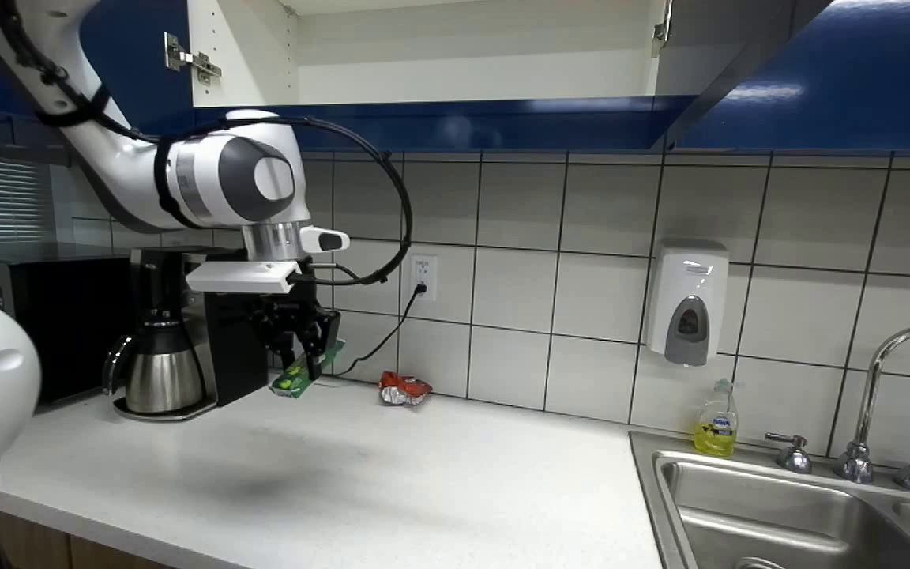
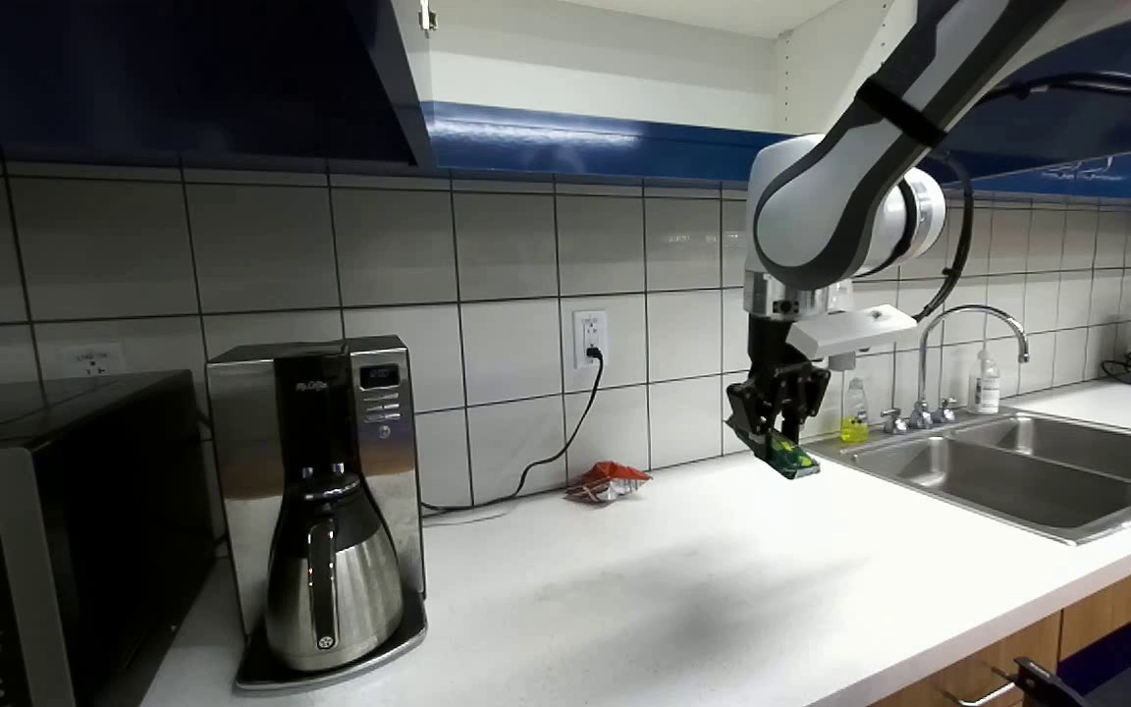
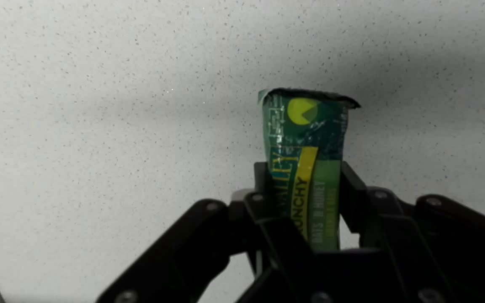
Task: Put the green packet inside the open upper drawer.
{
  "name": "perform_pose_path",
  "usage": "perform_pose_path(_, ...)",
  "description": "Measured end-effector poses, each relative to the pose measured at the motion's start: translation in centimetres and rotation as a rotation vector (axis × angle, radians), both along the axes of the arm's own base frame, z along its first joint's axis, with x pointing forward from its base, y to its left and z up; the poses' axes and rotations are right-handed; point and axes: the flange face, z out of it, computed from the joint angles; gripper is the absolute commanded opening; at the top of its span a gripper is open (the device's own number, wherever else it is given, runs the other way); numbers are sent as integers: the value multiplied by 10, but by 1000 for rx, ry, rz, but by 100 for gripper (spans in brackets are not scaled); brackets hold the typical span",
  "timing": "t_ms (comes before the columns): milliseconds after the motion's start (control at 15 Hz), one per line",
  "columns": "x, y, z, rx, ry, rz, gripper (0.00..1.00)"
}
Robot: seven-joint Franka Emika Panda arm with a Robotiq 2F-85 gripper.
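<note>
- I have the jaws closed on the green packet [image 3: 303,164], one against each long side in the wrist view; the nearer end of it is hidden among their black links.
- I can read "VALLEY" and "HONEY" on its face, and its far end sticks out past the tips.
- In both exterior views the packet hangs tilted below my white arm [image 1: 214,178], above the white counter [image 1: 423,474] and apart from it.
- The open upper drawer [image 1: 471,59] (from my seat, more an overhead cabinet, pale inside with a blue frame) is higher up; the packet is outside it and below.
- A crumpled red and silver wrapper [image 2: 609,481] lies on the counter near the tiled wall [image 1: 514,300], between the coffee maker [image 2: 391,452] and the sink [image 1: 747,510].
- The coffee maker stands beside the microwave [image 2: 124,530], its steel carafe [image 2: 369,599] on the base.
- I see a clear soap bottle [image 1: 716,433] with yellow liquid in it, upright by the sink's back edge.
</note>
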Motion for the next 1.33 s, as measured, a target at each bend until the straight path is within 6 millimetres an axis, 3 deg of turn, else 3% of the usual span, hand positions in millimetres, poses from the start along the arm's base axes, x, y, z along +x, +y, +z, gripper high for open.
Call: perform_pose_path(1333,-45,39,205,56,-318,-106,16)
